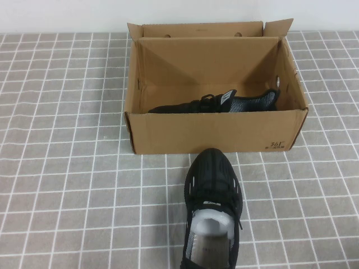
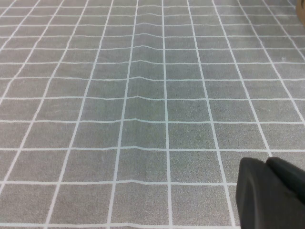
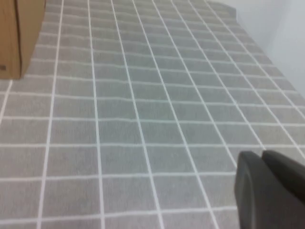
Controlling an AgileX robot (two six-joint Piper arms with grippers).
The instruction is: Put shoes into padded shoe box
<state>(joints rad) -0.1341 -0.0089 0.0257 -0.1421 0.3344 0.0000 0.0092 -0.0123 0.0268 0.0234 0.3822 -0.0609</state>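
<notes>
In our high view neither arm appears, so both shoes lie well away from our grippers: one black knit shoe [image 1: 224, 102] on its side inside the brown cardboard box [image 1: 213, 134], the other shoe [image 1: 212, 210] upright on the grey checked cloth [image 1: 67, 168] just in front of the box, toe toward it, pale insole showing. Only the wrist views show our hands: the left gripper [image 2: 271, 193] hangs over bare cloth, the right gripper [image 3: 269, 188] over cloth with a box corner in sight. Both are clenched shut, empty.
</notes>
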